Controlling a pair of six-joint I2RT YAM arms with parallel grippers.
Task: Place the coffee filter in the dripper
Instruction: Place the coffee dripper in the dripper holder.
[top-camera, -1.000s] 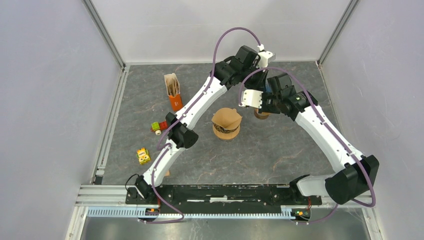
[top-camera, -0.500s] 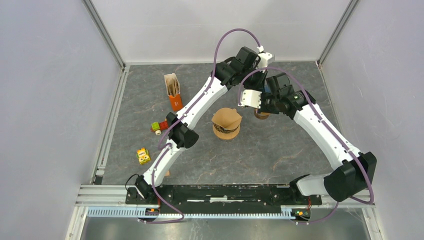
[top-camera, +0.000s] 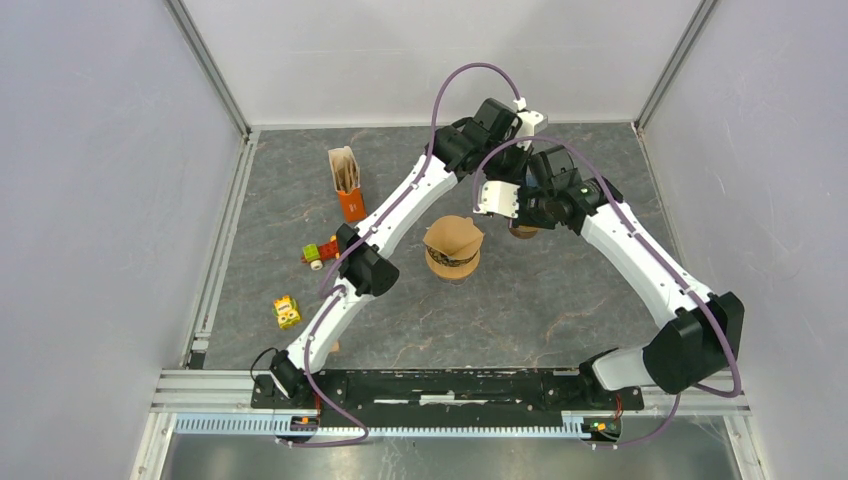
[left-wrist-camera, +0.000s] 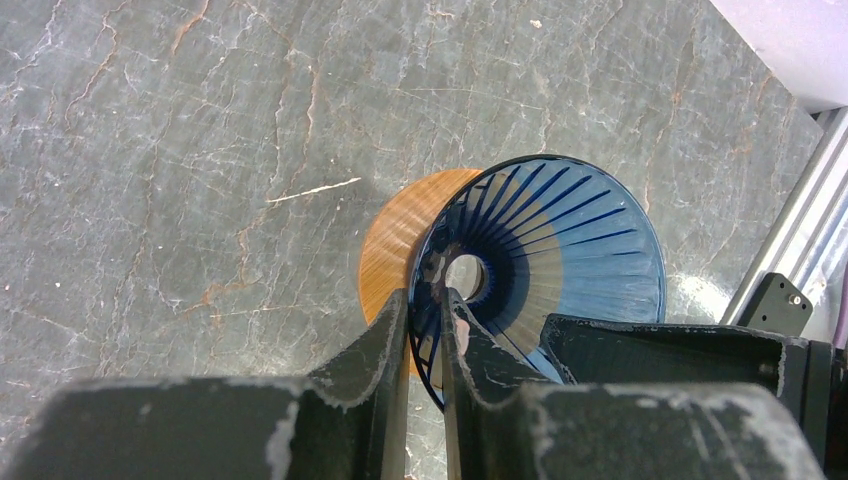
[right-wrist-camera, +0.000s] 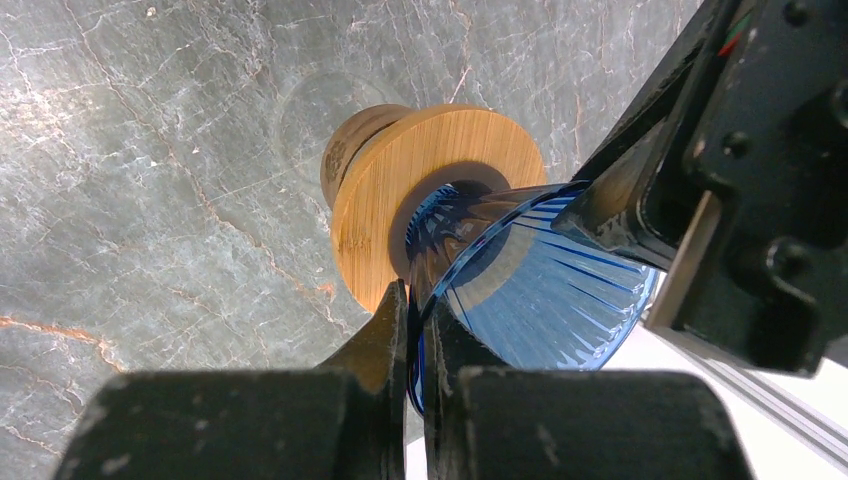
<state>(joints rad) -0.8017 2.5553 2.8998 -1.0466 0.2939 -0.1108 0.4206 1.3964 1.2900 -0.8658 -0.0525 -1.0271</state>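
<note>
A yellow block is lying at eight o'clock on the table, with small toy blocks at nine and an orange holder of brown papers at ten. The coffee filter, a brown paper cone, is sitting near the table's centre, apart from the dripper. The left gripper is pinching the blue dripper's rim between narrow jaws, at about one o'clock on the table. The right gripper is clamping the same rim, fingers nearly together, with the dripper's wooden collar showing at twelve o'clock from its tips.
</note>
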